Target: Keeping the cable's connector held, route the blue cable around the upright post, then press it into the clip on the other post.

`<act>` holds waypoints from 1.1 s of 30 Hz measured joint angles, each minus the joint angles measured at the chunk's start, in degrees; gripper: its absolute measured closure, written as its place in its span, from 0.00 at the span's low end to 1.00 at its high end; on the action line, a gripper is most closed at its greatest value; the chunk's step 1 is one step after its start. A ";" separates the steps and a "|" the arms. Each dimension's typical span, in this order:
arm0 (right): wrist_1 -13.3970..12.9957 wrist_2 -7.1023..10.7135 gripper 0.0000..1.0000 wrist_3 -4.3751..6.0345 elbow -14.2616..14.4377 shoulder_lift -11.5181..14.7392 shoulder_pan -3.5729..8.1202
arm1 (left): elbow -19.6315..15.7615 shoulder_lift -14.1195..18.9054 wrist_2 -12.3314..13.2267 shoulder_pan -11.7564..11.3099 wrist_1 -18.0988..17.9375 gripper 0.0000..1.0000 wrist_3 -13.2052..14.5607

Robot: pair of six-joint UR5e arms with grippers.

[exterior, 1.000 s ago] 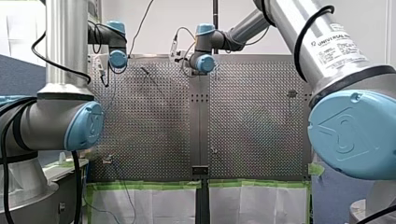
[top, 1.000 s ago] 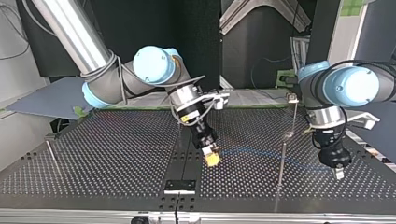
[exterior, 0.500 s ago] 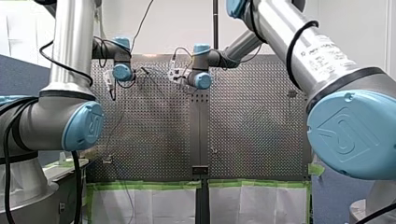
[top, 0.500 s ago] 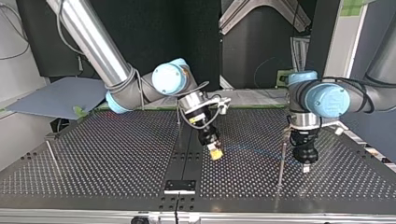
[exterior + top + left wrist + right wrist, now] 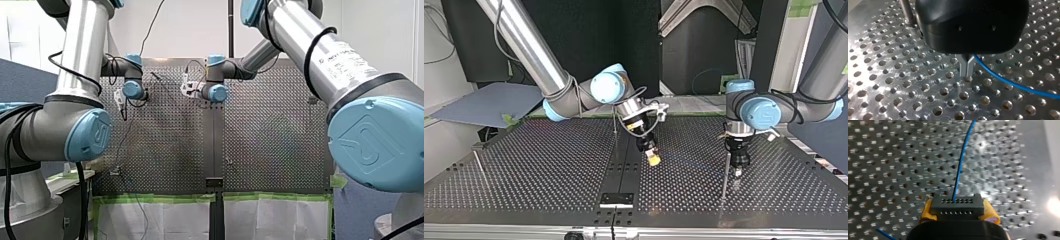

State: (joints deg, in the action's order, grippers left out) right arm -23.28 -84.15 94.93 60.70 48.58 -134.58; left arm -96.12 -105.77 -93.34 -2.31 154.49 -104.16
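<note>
Now the left gripper [image 5: 737,172] is found just beside the thin upright post [image 5: 725,172] at the right of the top view, whereas a second ago it was held well out toward that view's right edge, apart from the post. Its metal fingers [image 5: 963,67] are seen pressed together in the left wrist view, tips close over the perforated table [image 5: 524,165], and the blue cable [image 5: 1008,81] is gripped near their root and led away to one side over the holes. The right gripper [image 5: 653,160] is shifted only a little since then, drawn slightly farther from the top view's camera, and is kept low over the table's middle strip. In the right wrist view its yellow pads [image 5: 926,211] are clamped on the dark connector [image 5: 957,206], from which the cable is run straight ahead across the table. Between the two grippers the cable is made out in the top view only as a faint blue line lying low over the plate. A second thin post [image 5: 615,131] is seen behind the right wrist. In the front view both wrists are now set lower than before.
</note>
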 joint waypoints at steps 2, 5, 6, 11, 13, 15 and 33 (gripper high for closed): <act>0.78 0.02 1.00 -0.34 0.00 -0.67 -0.12 | 0.00 -0.02 -0.05 0.08 -0.33 1.00 -0.72; 1.77 -0.01 1.00 -0.85 0.20 -1.37 -0.25 | -0.01 -0.01 -0.58 0.18 -0.25 1.00 -1.60; 1.94 -0.02 1.00 -0.96 0.29 -1.48 -0.26 | -0.01 -0.02 -0.89 0.21 -0.10 1.00 -1.82; 2.37 -0.06 1.00 -1.42 0.56 -1.73 -0.28 | -0.01 -0.03 -3.22 0.49 1.87 0.69 -2.75; 2.41 -0.06 1.00 -1.50 0.59 -1.75 -0.29 | -0.01 -0.01 -4.30 0.65 2.76 0.58 -3.16; 2.43 -0.06 1.00 -1.54 0.60 -1.81 -0.34 | -0.01 -0.01 -4.86 0.84 3.24 0.46 -3.51; 1.85 -2.13 1.00 -2.70 5.56 -4.98 -0.07 | -0.01 -2.14 -1.66 1.32 3.73 0.10 -6.75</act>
State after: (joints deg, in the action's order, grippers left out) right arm -21.44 -86.28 92.23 66.26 43.60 -134.65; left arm -96.13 -107.92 -95.00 -0.99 158.22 -110.91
